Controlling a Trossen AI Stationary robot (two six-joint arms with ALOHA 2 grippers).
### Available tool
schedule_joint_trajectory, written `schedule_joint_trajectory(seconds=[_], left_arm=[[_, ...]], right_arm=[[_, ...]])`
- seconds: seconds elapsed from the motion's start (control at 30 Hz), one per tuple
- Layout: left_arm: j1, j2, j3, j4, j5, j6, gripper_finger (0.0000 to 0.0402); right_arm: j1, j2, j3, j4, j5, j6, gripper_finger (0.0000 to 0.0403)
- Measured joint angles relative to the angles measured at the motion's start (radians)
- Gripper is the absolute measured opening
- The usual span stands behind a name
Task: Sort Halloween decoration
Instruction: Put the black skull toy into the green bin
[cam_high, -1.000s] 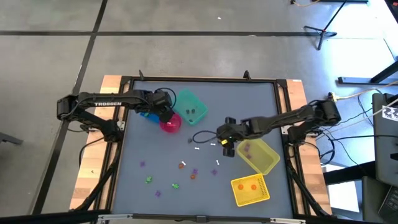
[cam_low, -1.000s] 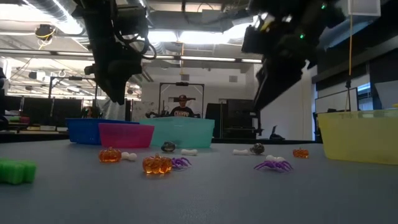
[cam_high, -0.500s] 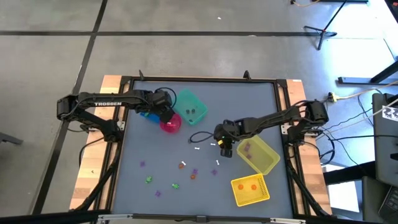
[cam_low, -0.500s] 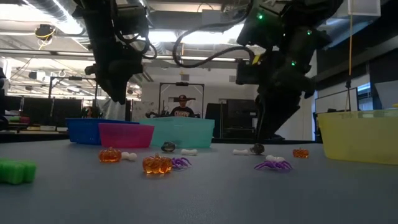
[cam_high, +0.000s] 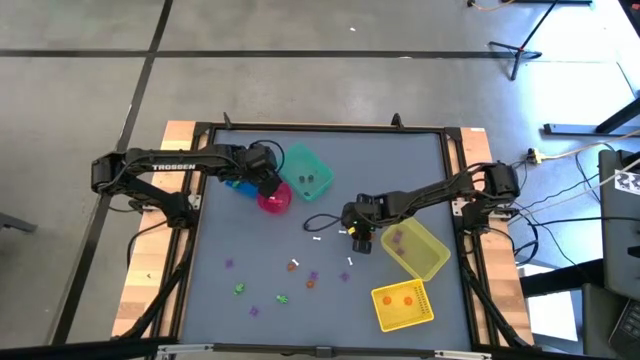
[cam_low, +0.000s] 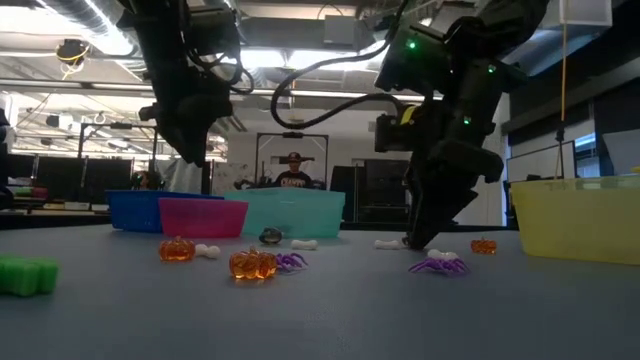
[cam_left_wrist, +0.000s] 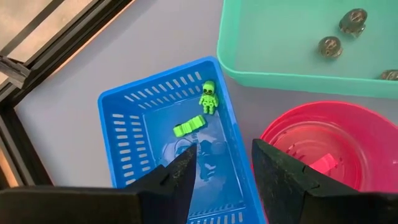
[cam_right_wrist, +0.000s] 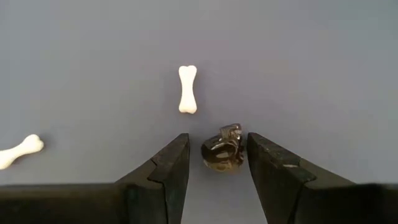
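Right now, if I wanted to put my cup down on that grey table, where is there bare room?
The far right corner of the table, behind the right gripper and right of the teal bin, is bare. So is the near left strip beside the purple trinket. The middle near edge is mostly bare, with small trinkets scattered further in, and the yellow bins fill the near right.

Robotics lab, exposed ceiling ducts (cam_low: 60, 50), workstations

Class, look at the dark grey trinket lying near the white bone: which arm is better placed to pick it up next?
Right. The right gripper is down at the table, open, fingers either side of the dark grey trinket. The left gripper hangs over the blue bin.
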Motion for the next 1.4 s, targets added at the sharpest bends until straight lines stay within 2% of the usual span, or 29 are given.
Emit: schedule_joint_trajectory(seconds=[0.33,0.6,0.7,0.93,1.03,1.2,1.4], left_arm=[[0.000,0.000,0.000,0.010,0.000,0.000,0.0139],[0.000,0.000,0.000,0.010,0.000,0.000,0.0139],[0.000,0.000,0.000,0.009,0.000,0.000,0.0139],[0.000,0.000,0.000,0.009,0.000,0.000,0.0139],[0.000,0.000,0.000,0.009,0.000,0.000,0.0139],[0.000,0.000,0.000,0.009,0.000,0.000,0.0139],[0.000,0.000,0.000,0.009,0.000,0.000,0.0139]], right_arm=[[0.000,0.003,0.001,-0.003,0.000,-0.001,0.0155],[0.000,0.003,0.001,-0.002,-0.001,-0.001,0.0091],[0.000,0.003,0.001,-0.001,-0.001,-0.001,0.0078],[0.000,-0.009,0.000,-0.002,-0.013,0.000,0.0094],[0.000,-0.015,0.044,-0.046,-0.020,-0.008,0.0096],[0.000,-0.016,0.164,-0.114,-0.008,-0.114,0.0098],[0.000,-0.017,0.305,-0.084,0.130,-0.289,0.0099]])
